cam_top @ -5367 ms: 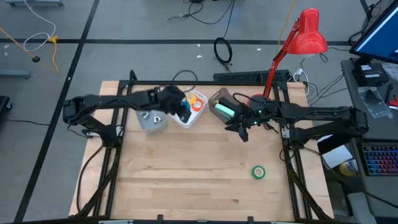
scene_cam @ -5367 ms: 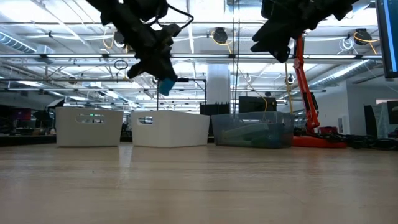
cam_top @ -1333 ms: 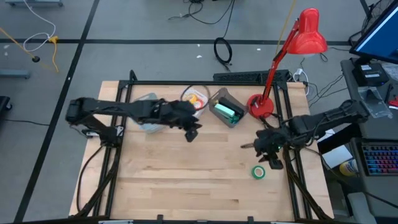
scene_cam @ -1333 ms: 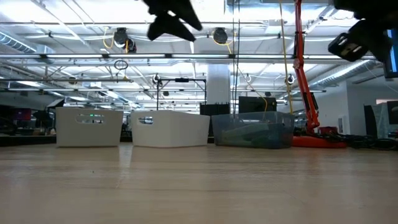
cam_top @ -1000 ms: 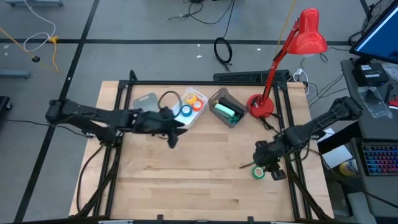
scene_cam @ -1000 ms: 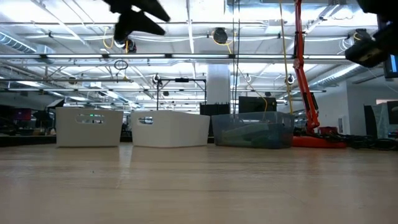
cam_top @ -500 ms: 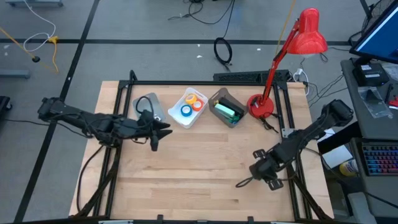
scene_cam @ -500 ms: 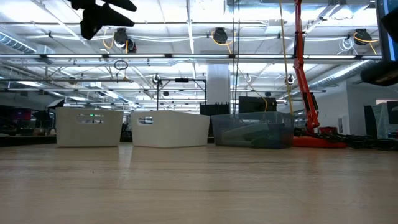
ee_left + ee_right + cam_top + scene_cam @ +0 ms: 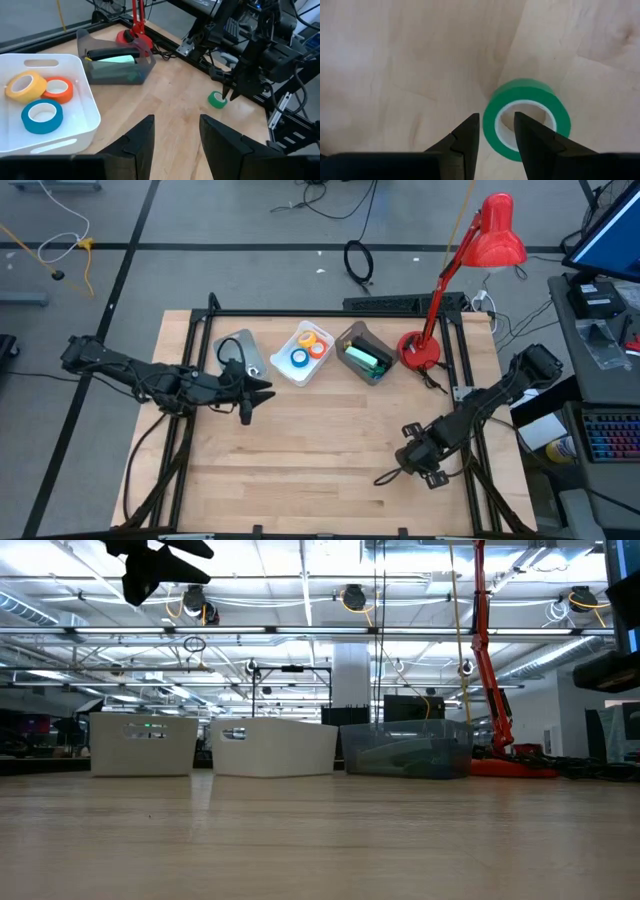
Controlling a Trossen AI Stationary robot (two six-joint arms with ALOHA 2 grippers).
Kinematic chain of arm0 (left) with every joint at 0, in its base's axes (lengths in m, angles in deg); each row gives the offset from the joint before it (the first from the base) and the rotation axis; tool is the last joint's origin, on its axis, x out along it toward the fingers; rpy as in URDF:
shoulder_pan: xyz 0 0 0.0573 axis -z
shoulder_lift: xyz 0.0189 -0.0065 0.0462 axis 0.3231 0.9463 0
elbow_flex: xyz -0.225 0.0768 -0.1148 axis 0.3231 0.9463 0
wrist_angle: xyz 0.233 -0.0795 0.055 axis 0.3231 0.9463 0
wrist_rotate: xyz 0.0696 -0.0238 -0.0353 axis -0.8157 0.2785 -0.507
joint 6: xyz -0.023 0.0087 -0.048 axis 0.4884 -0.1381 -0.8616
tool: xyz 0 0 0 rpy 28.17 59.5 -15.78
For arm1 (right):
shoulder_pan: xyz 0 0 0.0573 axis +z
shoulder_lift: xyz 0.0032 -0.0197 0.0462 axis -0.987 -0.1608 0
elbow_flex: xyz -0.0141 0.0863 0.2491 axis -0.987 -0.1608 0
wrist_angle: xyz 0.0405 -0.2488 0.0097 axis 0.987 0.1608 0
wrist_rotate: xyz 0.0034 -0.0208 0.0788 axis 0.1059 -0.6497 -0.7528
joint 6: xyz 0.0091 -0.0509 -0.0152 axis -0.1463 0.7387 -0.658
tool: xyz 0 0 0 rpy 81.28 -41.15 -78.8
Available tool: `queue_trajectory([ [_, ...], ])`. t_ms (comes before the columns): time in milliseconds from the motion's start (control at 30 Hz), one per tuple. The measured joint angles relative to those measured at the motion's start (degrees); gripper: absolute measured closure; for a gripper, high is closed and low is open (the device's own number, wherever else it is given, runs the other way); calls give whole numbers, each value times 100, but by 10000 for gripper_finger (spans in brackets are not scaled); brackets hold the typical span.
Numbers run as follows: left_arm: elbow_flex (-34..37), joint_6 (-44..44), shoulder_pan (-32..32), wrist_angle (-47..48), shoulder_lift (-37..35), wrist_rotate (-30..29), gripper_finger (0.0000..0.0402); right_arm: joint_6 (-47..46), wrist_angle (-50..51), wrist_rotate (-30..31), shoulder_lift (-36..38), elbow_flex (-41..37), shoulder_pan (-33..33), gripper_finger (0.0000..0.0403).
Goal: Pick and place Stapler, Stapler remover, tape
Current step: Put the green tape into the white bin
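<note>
Right wrist view puts my right gripper, fingers apart, over the green tape at the counter's four o'clock; three rolls already binned.

I see the wooden bench inside a black frame. My landmark is the red lamp, whose base sits at the bench's far right corner. Just left of the base stands a clear bin, then a white bin, then a grey bin farthest from the lamp. Behind the lamp, a coiled black cable lies on the floor. To the lamp's right I see a screen, and nearer me a keyboard.
</note>
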Motion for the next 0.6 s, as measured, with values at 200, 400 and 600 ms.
queue_trajectory([
  [200, 0, -12, 0, 17, 0, 2, 243, -15, -211, -1, 3, 0, 148, 289],
  [400, 0, -12, -2, 31, 0, 7, 243, -505, -575, -35, 29, -301, 197, 286],
  [600, 0, -75, -2, 33, 2, 15, 243, -604, -694, -34, 103, -373, 198, 267],
])
